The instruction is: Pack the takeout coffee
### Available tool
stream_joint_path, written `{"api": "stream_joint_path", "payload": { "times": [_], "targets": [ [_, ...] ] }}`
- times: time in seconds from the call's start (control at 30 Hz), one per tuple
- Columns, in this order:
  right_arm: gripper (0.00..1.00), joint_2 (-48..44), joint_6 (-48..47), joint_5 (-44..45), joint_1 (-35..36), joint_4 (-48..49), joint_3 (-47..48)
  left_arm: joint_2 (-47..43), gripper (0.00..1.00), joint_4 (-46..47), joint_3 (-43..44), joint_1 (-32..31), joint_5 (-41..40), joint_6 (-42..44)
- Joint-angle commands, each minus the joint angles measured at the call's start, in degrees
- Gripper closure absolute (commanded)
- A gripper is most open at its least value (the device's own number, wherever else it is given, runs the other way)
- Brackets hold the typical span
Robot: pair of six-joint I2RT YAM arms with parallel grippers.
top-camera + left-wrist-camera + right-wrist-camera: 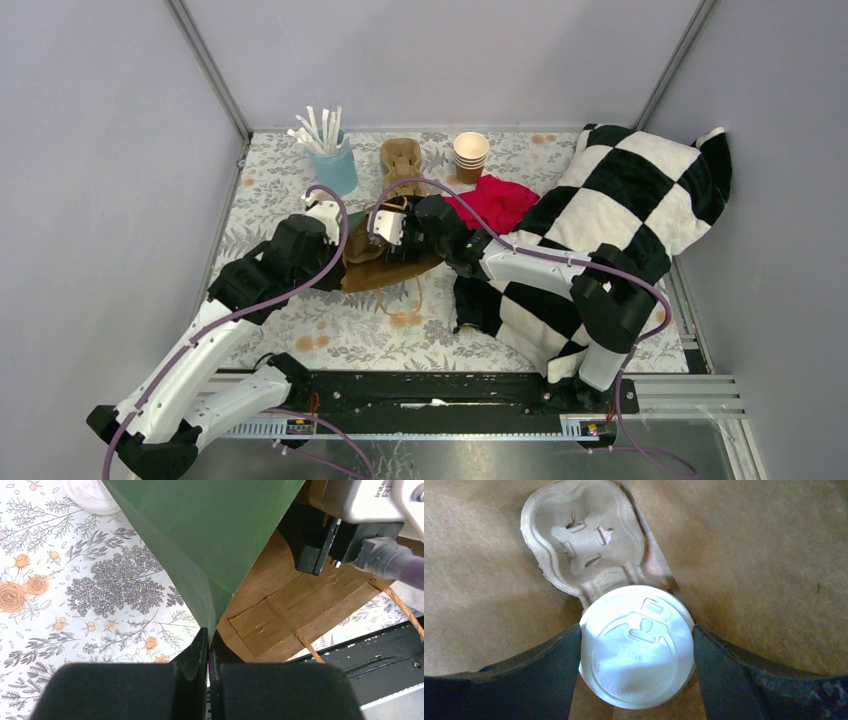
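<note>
Left gripper [208,645]: jaws pressed together on the green edge of the paper bag [280,610], bottom centre of its wrist view. Right gripper [638,647] is inside the bag, jaws spread wide yet clamping the takeout coffee [636,630] at its white lid, lower centre of frame, with the pulp carrier [581,535] just beyond at upper left. Cup stack [471,155] sits near the overhead frame's top.

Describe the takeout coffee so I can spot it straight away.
Find the brown paper bag mid-table, its edge pinched by the left gripper. Inside it, held by the right gripper, is the takeout coffee, next to a moulded pulp cup carrier. Its round white lid sets it apart from the lidless paper cup stack at the table's back.
</note>
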Motion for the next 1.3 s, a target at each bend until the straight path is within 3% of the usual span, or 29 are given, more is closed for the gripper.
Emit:
{"api": "stream_joint_path", "payload": {
  "times": [0.0, 0.27, 0.43, 0.57, 0.83, 1.27],
  "targets": [
    [0.37, 0.7, 3.1, 0.7, -1.9, 5.1, -1.1, -0.2, 1.0, 0.5, 2.5, -0.1, 0.7, 0.9],
    [0.34, 3.5, 3.0, -1.0, -2.0, 1.6, 2.1, 0.1, 1.0, 0.5, 3.3, -0.1, 0.6, 1.3],
    [0.31, 5.7, 2.0, 2.2, -2.1, -2.9, 5.0, 0.3, 1.0, 0.5, 3.7, -0.1, 0.5, 1.3],
    [0.24, 5.5, 2.6, 2.2, -2.1, -5.1, 5.7, 0.7, 1.0, 0.5, 4.1, -0.1, 0.4, 1.7],
    [0.23, 4.0, 4.6, 1.8, -2.1, -11.3, 7.7, 1.9, 1.0, -0.8, 7.6, -0.1, 1.4, 2.1],
    [0.23, 1.1, 11.4, -5.1, -1.0, -33.2, 15.1, 7.6, 1.0, -10.1, 17.4, -0.1, 5.3, -3.6]
  ]
}}
